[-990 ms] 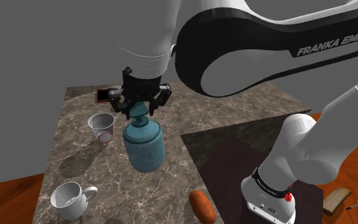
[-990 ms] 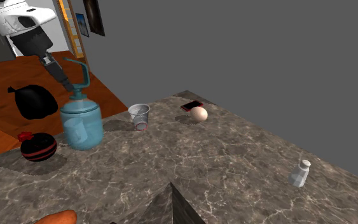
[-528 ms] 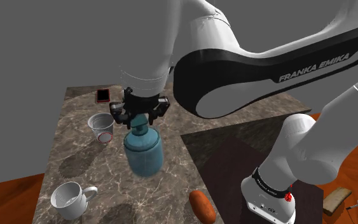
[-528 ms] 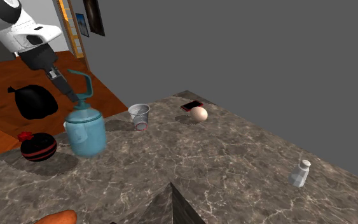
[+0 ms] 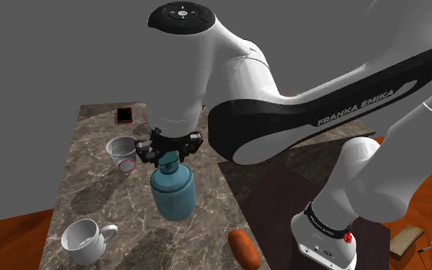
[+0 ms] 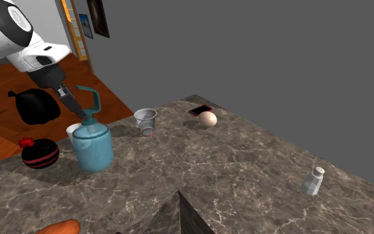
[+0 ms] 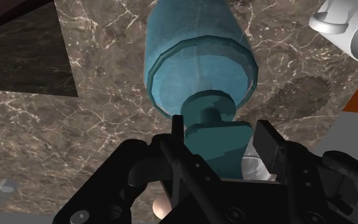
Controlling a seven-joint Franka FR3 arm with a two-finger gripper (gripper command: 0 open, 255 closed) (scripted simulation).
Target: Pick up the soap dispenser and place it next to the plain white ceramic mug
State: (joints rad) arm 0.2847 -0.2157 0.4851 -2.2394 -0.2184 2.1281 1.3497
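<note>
Black gripper [image 5: 166, 152] clamped on the pump neck of one teal soap dispenser [image 5: 172, 192], bottle above the marble counter [image 5: 91, 172] near one white mug [image 5: 82, 236], mug cut off at the wrist view's edge, one grey cup [image 5: 122, 152], one red phone [image 5: 123, 115] beyond

1. Shoulder view: high beside the stand [image 5: 325, 238], looking down over the counter [image 5: 91, 192], with the arm [image 5: 283, 100] looming near.
2. Second exterior view: side-on over the stand's dark corner, facing across the counter toward the shoulder view's left.
3. Wrist view: on the hand [image 7: 220, 133], close above the counter.
4. All three share the soap dispenser [image 5: 172, 192] and mug [image 5: 84, 236].
</note>
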